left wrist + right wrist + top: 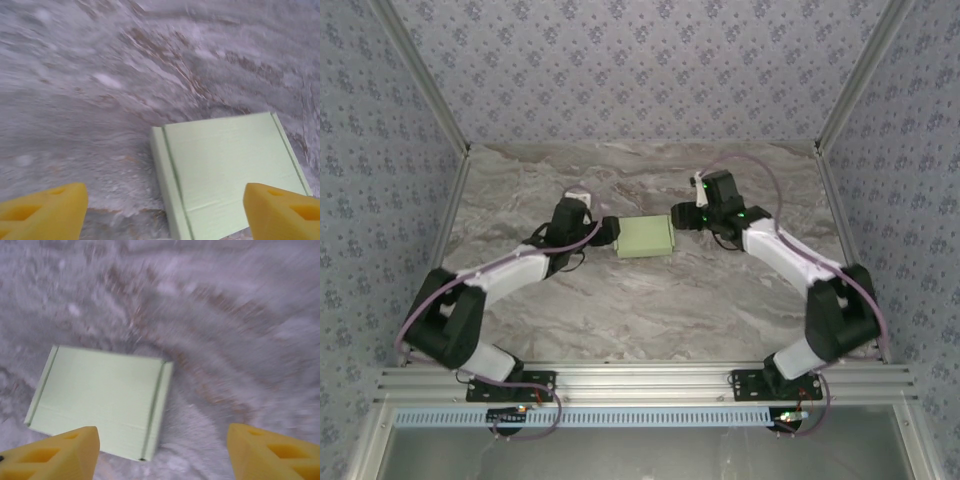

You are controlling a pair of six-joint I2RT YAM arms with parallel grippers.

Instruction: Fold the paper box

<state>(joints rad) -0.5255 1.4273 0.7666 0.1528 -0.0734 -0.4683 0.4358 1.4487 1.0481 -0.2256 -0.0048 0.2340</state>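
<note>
Pale green paper box (646, 237) is lying flat on a marbled grey table (650, 320), lid down and looking closed, w/ creased side panels showing along both short ends. L gripper (609, 233) is hovering just beside the box's left end. R gripper (683, 219) is hovering just beside its right end, slightly toward the box's far side. Neither is clamping anything. In the L wrist view the yellow fingers (42, 210) are standing wide apart, one tip overlapping the box's near corner; can't tell if it's touching. In the R wrist view, which is blurred, the fingers (55, 452) are likewise spread, w/ the box lying ahead of one finger and bare table ahead of the other. Judging from this, the fold is looking about done, prob. at the let-go-and-check step. Next move is likely calling for a light press on the lid if a flap is springing up, or else both arms backing straight out from the box's ends w/o nudging it. Bare table is running all round the box, widest off its left and right ends. Patterned walls (640, 70) & metal frame posts (842, 100) are standing well apart from the box, so a retreat isn't looking crowded.
</note>
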